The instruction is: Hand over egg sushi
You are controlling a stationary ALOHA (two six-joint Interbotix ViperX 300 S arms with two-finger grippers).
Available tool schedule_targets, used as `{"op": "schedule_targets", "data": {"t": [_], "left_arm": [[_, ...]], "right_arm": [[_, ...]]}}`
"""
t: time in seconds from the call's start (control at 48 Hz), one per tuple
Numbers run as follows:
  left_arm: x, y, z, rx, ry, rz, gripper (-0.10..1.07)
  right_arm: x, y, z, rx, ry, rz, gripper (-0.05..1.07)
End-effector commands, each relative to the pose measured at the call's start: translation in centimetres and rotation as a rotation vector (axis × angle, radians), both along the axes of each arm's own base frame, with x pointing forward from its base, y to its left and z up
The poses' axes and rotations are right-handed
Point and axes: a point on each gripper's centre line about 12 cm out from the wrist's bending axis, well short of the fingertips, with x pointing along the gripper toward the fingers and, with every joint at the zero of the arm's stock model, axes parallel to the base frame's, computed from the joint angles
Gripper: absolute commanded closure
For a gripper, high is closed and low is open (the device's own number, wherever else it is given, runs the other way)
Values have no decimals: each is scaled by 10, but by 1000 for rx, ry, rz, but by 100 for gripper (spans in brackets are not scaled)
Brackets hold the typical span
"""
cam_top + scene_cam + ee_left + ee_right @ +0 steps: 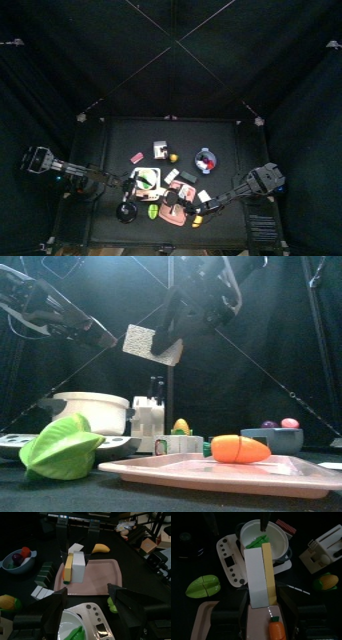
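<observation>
— Egg sushi (260, 574) position? Clamped in the right gripper (260, 604), raised above the pink tray (201, 471), long axis pointing away from its jaws.

— Receiver? Left gripper (87, 604), jaws wide and empty, faces it nearby, not touching.

The top view looks straight down from high above, the small black worktop (134, 135) far below. The front view sits at the worktop's front edge, level and close. Both wrist views look down closely, sharing the flat pink rectangular tray (100, 577) with the front view.
</observation>
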Motion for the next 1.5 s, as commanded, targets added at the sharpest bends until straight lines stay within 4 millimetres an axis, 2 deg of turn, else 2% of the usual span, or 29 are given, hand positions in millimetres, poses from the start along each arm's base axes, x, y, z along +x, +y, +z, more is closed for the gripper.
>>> {"op": "schedule_targets", "data": {"t": [0.0,0.583,0.833,1.229,1.479], "left_arm": [[12,0,11,-1,-37,3,0],[43,4,0,3,-3,21,1],[45,5,-3,5,-2,21,3],[46,6,-3,-2,-4,28,37],[45,6,-3,-2,-4,29,39]], "right_arm": [[7,-3,17,17,-49,4,49],[13,-5,15,21,-54,24,49],[14,-5,13,19,-48,24,49],[14,-5,13,17,-49,23,49],[13,-7,9,27,-39,5,49]]}}
